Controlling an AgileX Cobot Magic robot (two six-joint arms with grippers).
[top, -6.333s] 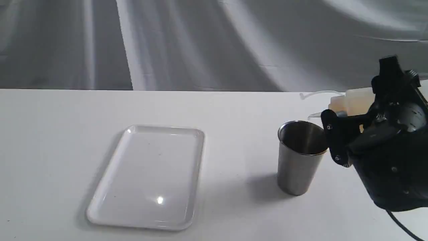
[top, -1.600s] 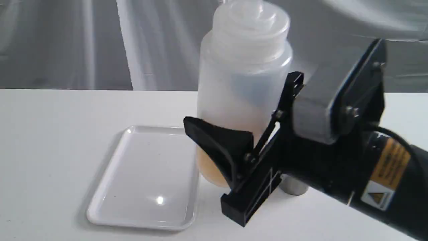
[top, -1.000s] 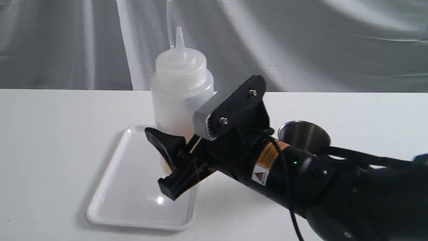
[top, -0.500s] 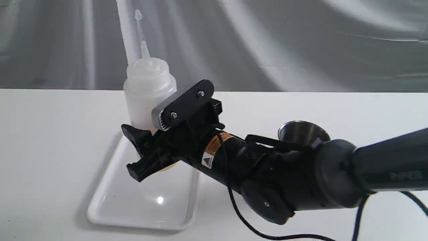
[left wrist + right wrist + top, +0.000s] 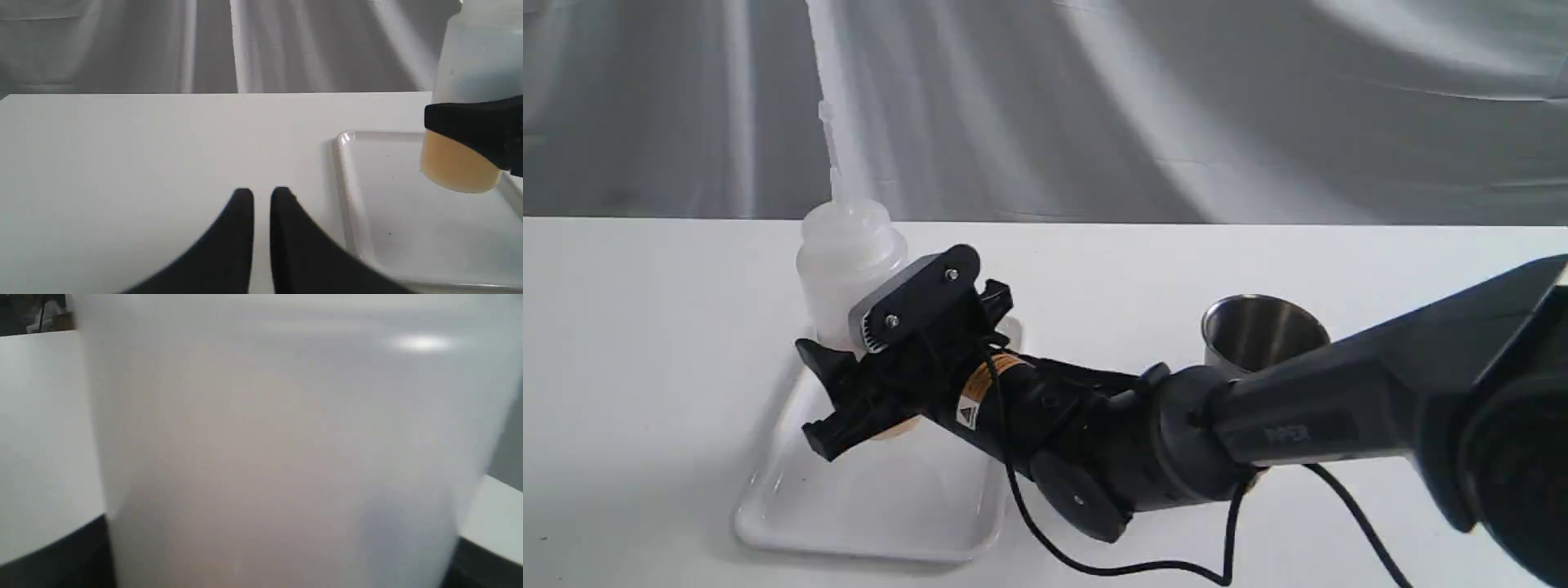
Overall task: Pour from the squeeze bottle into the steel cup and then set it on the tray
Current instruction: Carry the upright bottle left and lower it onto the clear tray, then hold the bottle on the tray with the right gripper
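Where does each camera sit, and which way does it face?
Exterior: off the arms, facing across the table to a grey curtain; shows the right arm, right tool gripping the squeeze bottle.
Left wrist: wrist-mounted, looking past the left tool toward the tray.
Right wrist: on the right arm, filled by the squeeze bottle.
All three share it.

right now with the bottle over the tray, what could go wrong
1. The bottle seems not fully down, and its base is close to one rim of the tray. If it lands on that rim, it could tip.
2. The right end effector grips it low. Opening before the base sits flat could let it drop or topple.
3. The arm passes just in front of the cup, so pulling back could knock it.
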